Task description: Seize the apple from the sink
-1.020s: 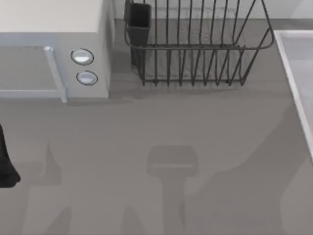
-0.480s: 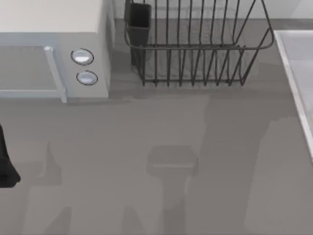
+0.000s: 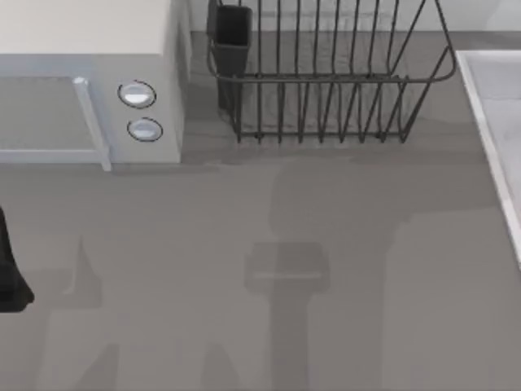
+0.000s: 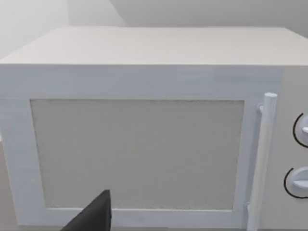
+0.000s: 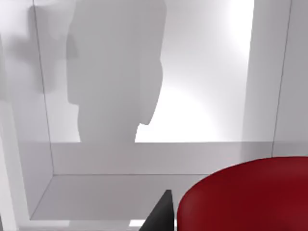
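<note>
Grey counter [image 3: 244,212] runs across the top view, with a white microwave [image 3: 89,90] at its left, a dark wire dish rack [image 3: 326,73] at the back, and the pale rim of the sink [image 3: 488,130] at the right edge; my left arm sits parked at the left edge of the table, its gripper facing the microwave door [image 4: 137,154], and I cannot tell how its fingers stand; my right wrist camera looks down into the sink's white basin [image 5: 144,192], where the apple [image 5: 250,197] looms large and red right next to one dark fingertip [image 5: 161,214] of the right gripper; whether the jaws are spread around the fruit or already pressed on it I cannot tell. I judge this the picking step, the gripper at the apple; what follows is to carry the fruit out of the sink and over the counter.
</note>
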Tool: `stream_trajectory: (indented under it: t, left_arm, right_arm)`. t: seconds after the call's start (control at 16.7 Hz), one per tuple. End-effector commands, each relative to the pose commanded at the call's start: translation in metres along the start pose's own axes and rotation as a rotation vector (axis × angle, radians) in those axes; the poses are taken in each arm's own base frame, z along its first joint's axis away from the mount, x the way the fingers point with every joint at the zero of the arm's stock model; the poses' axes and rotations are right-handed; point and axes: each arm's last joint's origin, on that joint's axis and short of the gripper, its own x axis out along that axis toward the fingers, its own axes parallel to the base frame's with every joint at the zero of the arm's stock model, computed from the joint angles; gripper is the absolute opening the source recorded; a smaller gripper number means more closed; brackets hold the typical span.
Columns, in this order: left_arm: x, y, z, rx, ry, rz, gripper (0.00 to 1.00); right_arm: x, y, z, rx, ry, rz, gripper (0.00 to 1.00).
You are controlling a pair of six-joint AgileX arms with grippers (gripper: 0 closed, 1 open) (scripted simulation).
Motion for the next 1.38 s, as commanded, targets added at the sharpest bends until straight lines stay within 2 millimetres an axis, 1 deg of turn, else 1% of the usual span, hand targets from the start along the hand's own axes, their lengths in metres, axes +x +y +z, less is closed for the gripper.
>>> stream_trajectory:
  t: [0.12, 0.18, 0.24, 0.3, 0.42, 0.6, 0.72, 0.84, 0.96, 1.02, 1.08, 1.2, 1.32, 1.38]
  left_arm:
    - [0.0, 0.0, 0.0, 0.0, 0.0, 0.0, 1.0]
    - [0.0, 0.0, 0.0, 0.0, 0.0, 0.0, 1.0]
    - [0.0, 0.0, 0.0, 0.0, 0.0, 0.0, 1.0]
    - [0.0, 0.0, 0.0, 0.0, 0.0, 0.0, 1.0]
    - [0.0, 0.0, 0.0, 0.0, 0.0, 0.0, 1.0]
    - [0.0, 0.0, 0.0, 0.0, 0.0, 0.0, 1.0]
    - [0.0, 0.0, 0.0, 0.0, 0.0, 0.0, 1.0]
    - [0.0, 0.0, 0.0, 0.0, 0.0, 0.0, 1.0]
    - [0.0, 0.0, 0.0, 0.0, 0.0, 0.0, 1.0]
    - [0.0, 0.0, 0.0, 0.0, 0.0, 0.0, 1.0]
    - [0.0, 0.0, 0.0, 0.0, 0.0, 0.0, 1.0]
    - [0.0, 0.0, 0.0, 0.0, 0.0, 0.0, 1.0]
    - [0.0, 0.0, 0.0, 0.0, 0.0, 0.0, 1.0]
    - [0.0, 0.0, 0.0, 0.0, 0.0, 0.0, 1.0]
  right_arm:
    - [0.001, 0.002, 0.001, -0.001, 0.0, 0.001, 0.0]
    - [0.0, 0.007, 0.002, 0.0, 0.0, 0.001, 0.0]
    - [0.0, 0.016, 0.003, 0.001, 0.0, 0.001, 0.0]
    - [-0.001, 0.029, 0.004, 0.003, 0.001, 0.002, 0.0]
    - [-0.002, 0.066, 0.005, 0.007, 0.002, 0.003, 0.0]
    - [-0.004, 0.136, -0.003, 0.013, 0.007, 0.006, 0.0]
    - [-0.004, 0.187, -0.018, 0.014, 0.013, 0.007, 0.0]
    - [-0.003, 0.234, -0.041, 0.013, 0.021, 0.008, 0.0]
    - [0.0, 0.274, -0.068, 0.009, 0.029, 0.007, 0.0]
    - [0.001, 0.291, -0.082, 0.007, 0.033, 0.006, 0.0]
    - [0.003, 0.305, -0.096, 0.004, 0.037, 0.005, 0.0]
    - [0.006, 0.326, -0.119, -0.001, 0.043, 0.003, 0.0]
    - [0.008, 0.337, -0.134, -0.005, 0.047, 0.001, 0.0]
    - [0.008, 0.339, -0.137, -0.005, 0.048, 0.0, 0.0]
